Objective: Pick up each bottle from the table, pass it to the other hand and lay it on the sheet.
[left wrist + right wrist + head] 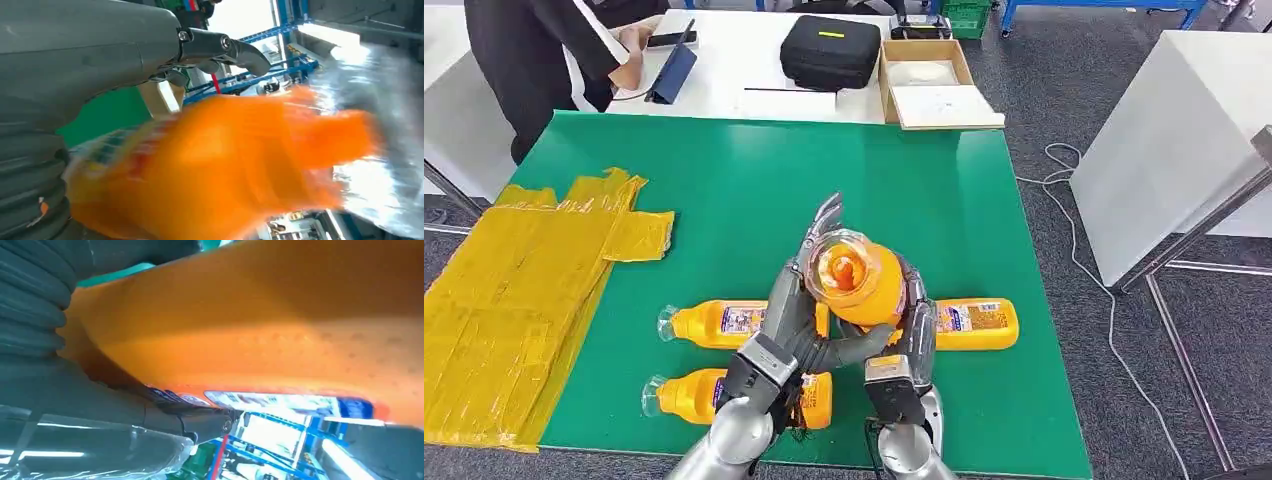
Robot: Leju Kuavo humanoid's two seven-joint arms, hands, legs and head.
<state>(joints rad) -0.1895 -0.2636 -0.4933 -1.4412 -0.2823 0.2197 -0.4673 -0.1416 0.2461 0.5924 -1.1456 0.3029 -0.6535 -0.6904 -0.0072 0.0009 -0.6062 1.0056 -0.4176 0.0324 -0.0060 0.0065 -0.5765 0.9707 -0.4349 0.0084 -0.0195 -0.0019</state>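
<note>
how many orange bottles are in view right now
4 orange plastic bottles: one held up between the left hand and right hand, three lying on the green table: left, right, front-left. Others may hide under the arms.

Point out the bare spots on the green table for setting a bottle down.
Bare green runs from the yellow sheet to the table's right edge, beyond the hands. It is crowded near the front edge, where three bottles lie around both hands holding the raised bottle.
</note>
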